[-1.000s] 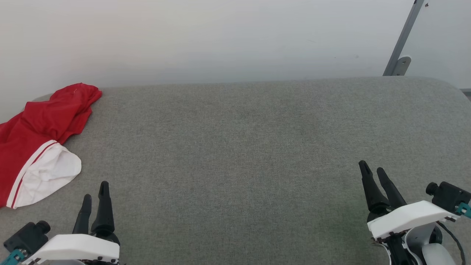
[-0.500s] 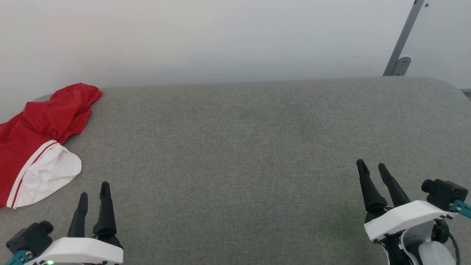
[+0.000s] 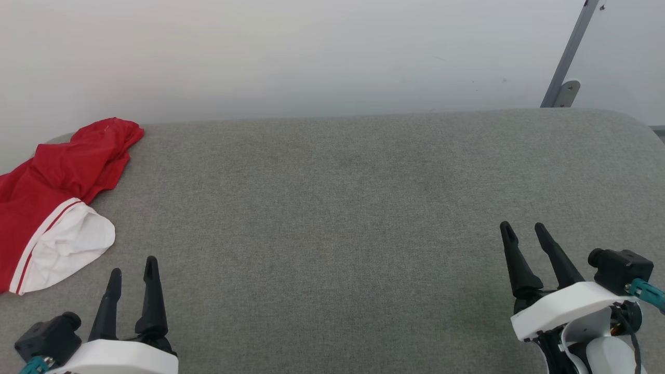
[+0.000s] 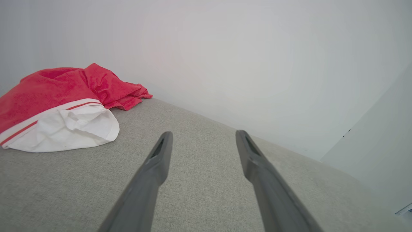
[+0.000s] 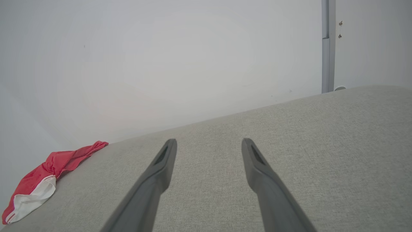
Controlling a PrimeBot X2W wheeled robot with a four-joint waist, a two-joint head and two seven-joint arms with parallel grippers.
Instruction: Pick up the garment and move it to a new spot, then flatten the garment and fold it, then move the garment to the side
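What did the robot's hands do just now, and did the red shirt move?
Both grippers kept their fingers wide open. The left gripper and the right gripper had their fingers just as far apart a second ago; now both still stand open, holding nothing. Their wrists stayed at about the same height. The red and white T-shirt stayed crumpled at the left end of the grey cushion, untouched.

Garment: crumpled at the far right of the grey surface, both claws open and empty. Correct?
One thing is off. The garment lies crumpled at the far left of the grey surface, not the far right, as the head view shows. The rest holds: the left claw and the right claw are both open and empty.
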